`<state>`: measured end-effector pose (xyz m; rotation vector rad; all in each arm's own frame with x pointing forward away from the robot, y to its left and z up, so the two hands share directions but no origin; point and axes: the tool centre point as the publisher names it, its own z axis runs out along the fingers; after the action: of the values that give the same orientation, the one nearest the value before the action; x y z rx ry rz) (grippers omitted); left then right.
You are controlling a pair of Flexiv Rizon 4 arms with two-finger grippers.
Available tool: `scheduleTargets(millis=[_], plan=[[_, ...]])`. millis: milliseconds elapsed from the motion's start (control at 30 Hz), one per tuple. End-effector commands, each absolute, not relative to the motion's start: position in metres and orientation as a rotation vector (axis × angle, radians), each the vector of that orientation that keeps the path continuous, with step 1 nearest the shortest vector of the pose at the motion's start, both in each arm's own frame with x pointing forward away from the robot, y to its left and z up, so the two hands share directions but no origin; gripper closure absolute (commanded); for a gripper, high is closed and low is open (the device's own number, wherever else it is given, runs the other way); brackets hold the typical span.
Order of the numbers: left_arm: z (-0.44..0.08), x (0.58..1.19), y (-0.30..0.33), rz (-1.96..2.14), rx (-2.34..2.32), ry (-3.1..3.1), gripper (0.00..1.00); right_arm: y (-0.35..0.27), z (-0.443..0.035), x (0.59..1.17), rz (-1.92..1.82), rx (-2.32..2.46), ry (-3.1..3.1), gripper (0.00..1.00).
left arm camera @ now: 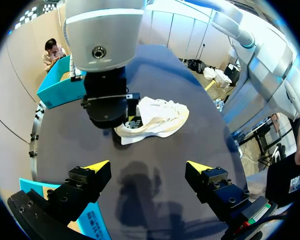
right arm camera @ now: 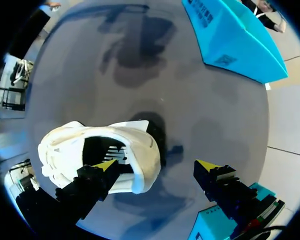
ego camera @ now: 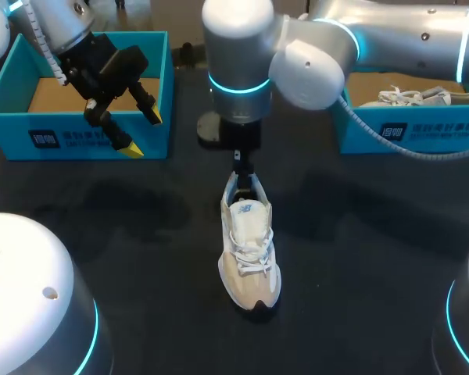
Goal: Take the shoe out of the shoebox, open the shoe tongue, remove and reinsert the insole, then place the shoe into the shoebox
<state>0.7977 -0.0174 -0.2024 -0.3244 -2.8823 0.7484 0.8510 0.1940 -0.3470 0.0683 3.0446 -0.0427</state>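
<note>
- Standing on its sole at the centre of the head view, the shoe [ego camera: 250,254] is on the dark table [ego camera: 359,234], outside both boxes. Its toe points to the lower edge of the frame and its heel to the top.
- The right arm [ego camera: 313,62] comes in from the upper right and bends down over the middle of the frame. The right gripper [right arm camera: 156,167] hangs at the shoe's heel.
- In the right wrist view its fingers are apart. One yellow tip is inside the shoe's mouth, and the other is outside, behind the heel, over bare table and clear of the shoe.
- The heel wall lies between the two fingers but is not clamped. I cannot tell whether the inner tip touches the lining.
- The left gripper [ego camera: 143,133] is in the upper left of the head view, above the front wall of the left box [ego camera: 16,86]. Its fingers are spread wide with nothing between them.
- The left box shows a bare cardboard floor.
- The right box [ego camera: 422,133], in the upper right, holds a second shoe [ego camera: 406,96].
- In the left wrist view the shoe lies ahead of the left gripper, well apart from it, with the right arm's wrist over its heel.
</note>
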Motion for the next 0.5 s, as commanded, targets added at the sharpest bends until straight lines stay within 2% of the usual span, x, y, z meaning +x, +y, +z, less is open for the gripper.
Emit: scheduleTargets(millis=[33,300,333,400,500], plan=[[-0.202,0.798,-0.017,0.744,-0.325,-2.883,0.00,0.202,-0.358,0.855,-0.045,0.052,3.053,0.00],[-0.202,0.798,-0.017,0.744,-0.325,-2.883,0.00,0.204,-0.376,0.854,-0.067,0.053,3.069,0.00],[-0.202,0.798,-0.017,0.744,-0.325,-2.883,0.00,0.204,-0.378,0.854,-0.069,0.056,3.072,0.04],[-0.202,0.798,-0.017,0.744,-0.325,-2.883,0.00,0.203,-0.380,0.854,-0.077,0.060,3.076,0.34],[-0.202,0.798,-0.017,0.744,-0.325,-2.883,0.00,0.201,-0.383,0.852,-0.088,0.071,3.086,0.45]])
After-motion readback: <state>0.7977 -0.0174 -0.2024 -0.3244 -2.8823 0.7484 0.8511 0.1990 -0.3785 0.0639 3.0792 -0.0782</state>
